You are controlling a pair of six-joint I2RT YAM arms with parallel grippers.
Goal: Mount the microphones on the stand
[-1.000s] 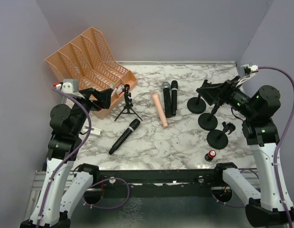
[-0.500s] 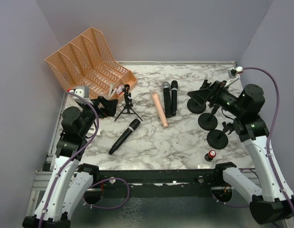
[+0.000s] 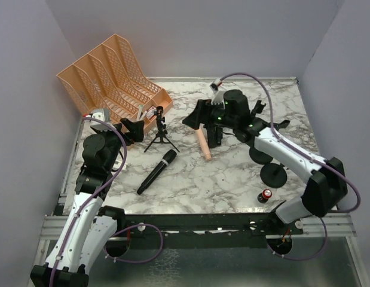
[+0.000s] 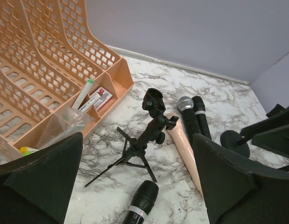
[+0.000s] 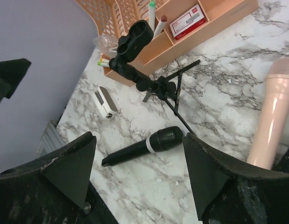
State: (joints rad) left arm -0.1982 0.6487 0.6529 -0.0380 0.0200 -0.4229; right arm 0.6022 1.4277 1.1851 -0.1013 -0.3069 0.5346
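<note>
Right tool (image 3: pixel 193 118) is spread wide with nothing in it, hanging over the far end of the pink mic (image 3: pixel 203 142), just right of the little tripod stand (image 3: pixel 160 130). Left tool (image 3: pixel 132 128) is gaping and empty too, left of the stand. One black mic (image 3: pixel 156 172) lies nearer. White marbled desk (image 3: pixel 232 185), plain lilac walls (image 3: pixel 202 36). Can't read the box label (image 5: pixel 187 21) in the orange rack (image 3: pixel 113 72)

Peach mesh file rack (image 3: pixel 110 69) back left (green-capped pen (image 4: pixel 83 93), red-white box (image 4: pixel 98 99) in front tray), red-topped battery (image 3: pixel 266 195) near front edge, marble tabletop (image 3: pixel 232 179)
</note>
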